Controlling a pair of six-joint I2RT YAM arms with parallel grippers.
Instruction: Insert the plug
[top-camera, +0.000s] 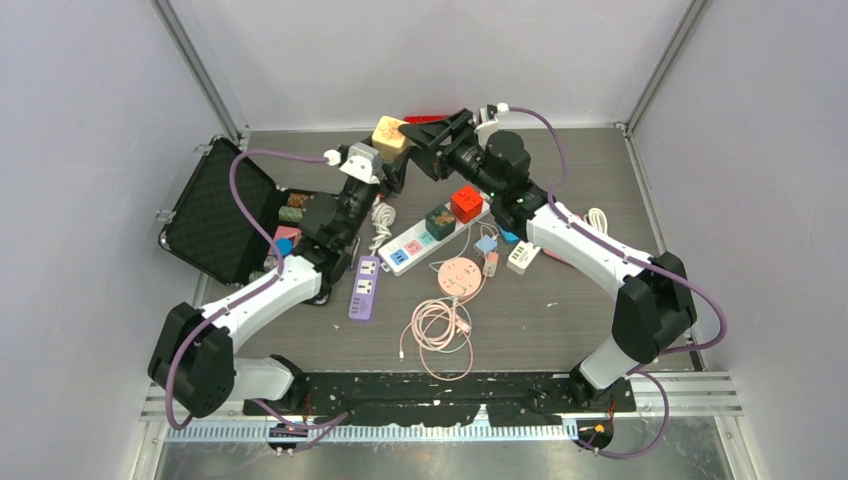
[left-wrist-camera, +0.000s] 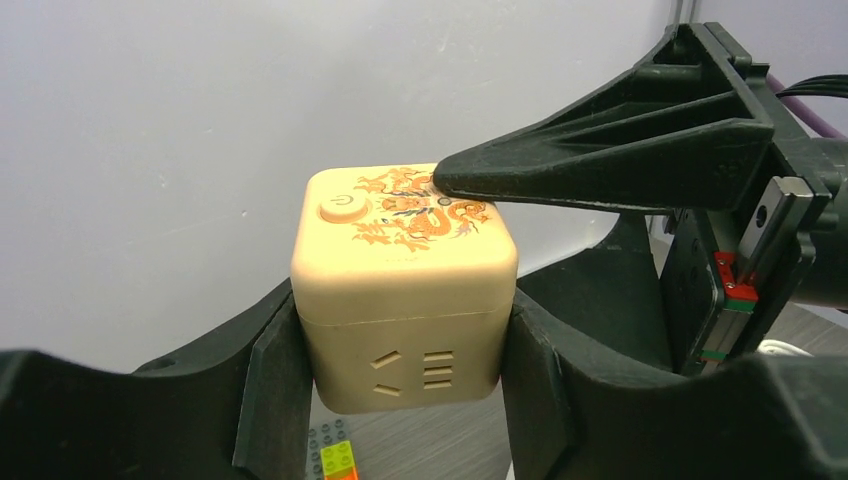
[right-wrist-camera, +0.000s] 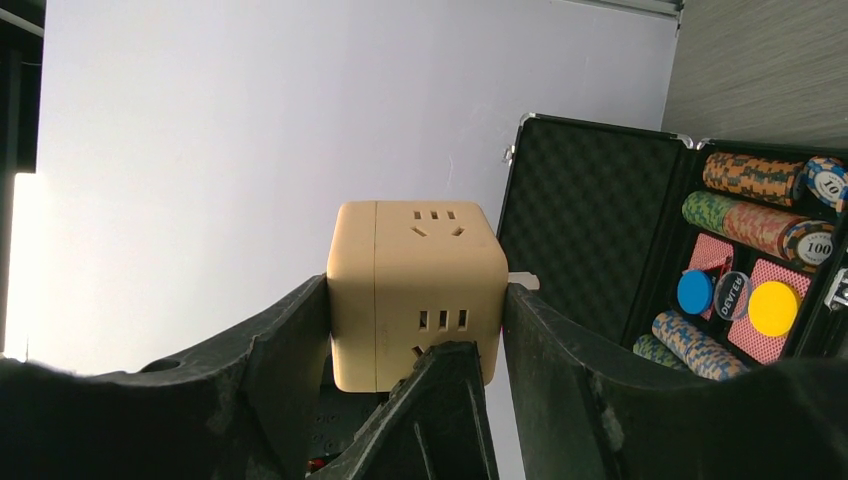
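The beige plastic socket cube (top-camera: 389, 134) hangs in the air above the grey wood-grain table (top-camera: 600, 320), at about 11 o'clock in the top view, gripped by both arms at once. The left gripper (left-wrist-camera: 405, 350) pinches it from 9 and 3 o'clock in its own wrist view, with both black pads flat against the side walls. The face printed with an orange dragon and a round button points up. One finger of the right gripper (right-wrist-camera: 417, 310) lies on that printed face. In the right wrist view the cube sits squeezed between the two right fingers. A pale stub at its 3 o'clock edge may be a plug prong, but it is too small to tell.

On the table, a white power strip (top-camera: 435, 238) carrying a red and a green block lies at the centre. A purple power strip (top-camera: 364, 287) is at 8 o'clock from it and a coiled pink cable (top-camera: 438, 325) at 6 o'clock. An open black foam-lined case (top-camera: 215, 215) of poker chips stands at 9 o'clock.
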